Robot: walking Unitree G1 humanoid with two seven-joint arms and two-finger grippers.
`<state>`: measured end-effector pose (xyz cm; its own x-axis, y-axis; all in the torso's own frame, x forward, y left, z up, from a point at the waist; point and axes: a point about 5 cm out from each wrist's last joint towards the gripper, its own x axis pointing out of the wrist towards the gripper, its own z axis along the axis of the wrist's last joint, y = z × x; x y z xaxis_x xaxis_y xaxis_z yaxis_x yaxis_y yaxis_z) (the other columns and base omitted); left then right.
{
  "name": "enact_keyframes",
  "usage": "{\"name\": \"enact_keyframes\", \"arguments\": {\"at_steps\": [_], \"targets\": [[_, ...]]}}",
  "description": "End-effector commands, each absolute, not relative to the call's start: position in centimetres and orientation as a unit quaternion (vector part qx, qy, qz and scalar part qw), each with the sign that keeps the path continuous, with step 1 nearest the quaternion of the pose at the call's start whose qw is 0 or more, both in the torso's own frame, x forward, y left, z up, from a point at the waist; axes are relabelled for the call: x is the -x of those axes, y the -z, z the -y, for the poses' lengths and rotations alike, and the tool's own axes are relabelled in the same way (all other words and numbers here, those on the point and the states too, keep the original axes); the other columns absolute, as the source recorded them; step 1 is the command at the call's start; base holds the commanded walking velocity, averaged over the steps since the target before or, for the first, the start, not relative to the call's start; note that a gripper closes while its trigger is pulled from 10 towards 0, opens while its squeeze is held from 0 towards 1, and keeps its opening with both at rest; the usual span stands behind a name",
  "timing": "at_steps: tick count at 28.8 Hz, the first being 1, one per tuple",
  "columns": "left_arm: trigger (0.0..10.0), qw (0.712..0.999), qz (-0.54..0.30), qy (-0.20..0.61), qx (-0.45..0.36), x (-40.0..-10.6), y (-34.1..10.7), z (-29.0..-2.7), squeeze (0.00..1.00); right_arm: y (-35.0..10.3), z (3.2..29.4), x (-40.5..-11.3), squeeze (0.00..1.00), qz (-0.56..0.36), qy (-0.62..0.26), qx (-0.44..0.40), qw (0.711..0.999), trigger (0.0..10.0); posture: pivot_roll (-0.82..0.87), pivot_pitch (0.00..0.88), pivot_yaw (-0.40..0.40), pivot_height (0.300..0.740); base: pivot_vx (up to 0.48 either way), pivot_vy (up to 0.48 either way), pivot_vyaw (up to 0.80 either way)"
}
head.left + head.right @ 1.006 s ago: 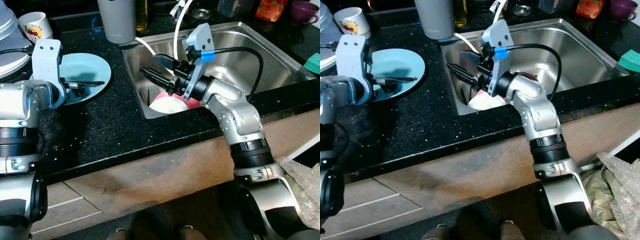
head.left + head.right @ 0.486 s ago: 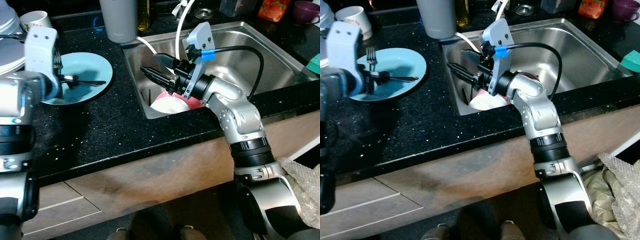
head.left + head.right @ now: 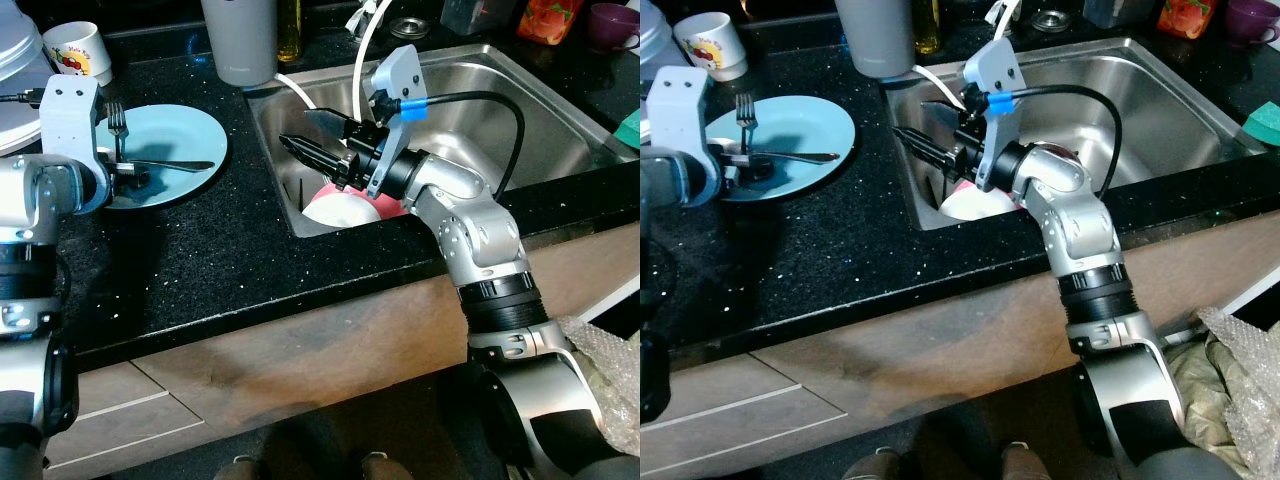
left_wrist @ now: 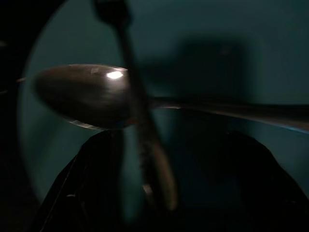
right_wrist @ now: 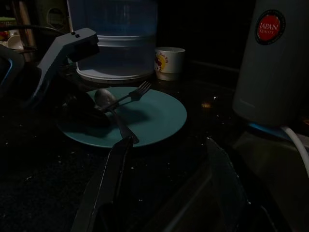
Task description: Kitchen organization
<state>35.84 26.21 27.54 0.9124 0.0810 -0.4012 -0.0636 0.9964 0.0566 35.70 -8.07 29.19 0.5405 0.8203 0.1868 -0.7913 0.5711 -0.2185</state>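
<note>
Left tool: low over the blue plate on the black surface; fingers open around the fork, which sticks up tines-first past the tool
Fork, wrist cam: handle runs between the two dark fingers, crossing over the spoon bowl; blurry
Spoon: lies flat on the plate, handle pointing twd the sink, bowl end by the left tool
Right tool: over the sink's near-left corner, pointing twd the plate; fingers apart, nothing between them
Sink contents: white bowl w/ smth pink behind it, under the right tool
White hose: curves down into the sink behind the right tool
Grey jug: upright on the surface, just behind the sink's left corner, near the plate
Mug: white w/ red print, behind the plate
Back right: purple cup, well apart from the plate
</note>
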Motion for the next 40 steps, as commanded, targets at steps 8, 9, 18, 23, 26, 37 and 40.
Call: {"name": "enact_keyframes", "arguments": {"at_steps": [8,9,18,23,26,37,40], "targets": [[0.0,0.971,-0.240,0.001,-0.020,-36.2,-26.3,-25.5,0.00,-29.4,8.1,-35.7,0.00,0.137,-0.462,0.066,0.874,10.0,0.05,0.166,0.028,0.740,0.000,0.000,0.00],[0.0,0.970,-0.241,0.001,-0.019,-36.1,-26.3,-25.5,0.00,-29.4,8.1,-35.8,0.00,0.137,-0.462,0.066,0.874,10.0,0.05,0.166,0.028,0.740,0.000,0.000,0.00],[0.0,0.971,-0.239,-0.002,-0.012,-36.0,-26.3,-26.0,0.00,-29.4,8.0,-35.9,0.00,0.135,-0.463,0.062,0.874,10.0,0.05,0.169,0.025,0.740,0.000,0.000,0.00],[0.0,0.972,-0.234,-0.002,-0.011,-36.0,-26.5,-26.1,0.00,-29.4,8.0,-35.9,0.00,0.135,-0.463,0.060,0.874,10.0,0.05,0.170,0.022,0.740,0.000,0.000,0.00],[0.0,0.976,-0.216,-0.013,-0.017,-36.1,-27.1,-26.3,0.00,-29.5,8.1,-35.9,0.00,0.136,-0.462,0.059,0.874,10.0,0.05,0.171,0.025,0.740,0.000,0.000,0.00],[0.0,0.999,-0.008,-0.005,-0.040,-35.9,-33.8,-25.3,0.00,-29.9,8.4,-36.0,0.00,0.146,-0.455,0.051,0.877,10.0,0.05,0.171,0.027,0.740,0.000,0.000,0.00],[0.0,0.998,0.026,0.042,-0.032,-35.6,-34.9,-23.9,0.00,-30.0,8.4,-36.0,0.00,0.147,-0.455,0.049,0.877,10.0,0.05,0.171,0.027,0.740,0.000,0.000,0.00]]}}
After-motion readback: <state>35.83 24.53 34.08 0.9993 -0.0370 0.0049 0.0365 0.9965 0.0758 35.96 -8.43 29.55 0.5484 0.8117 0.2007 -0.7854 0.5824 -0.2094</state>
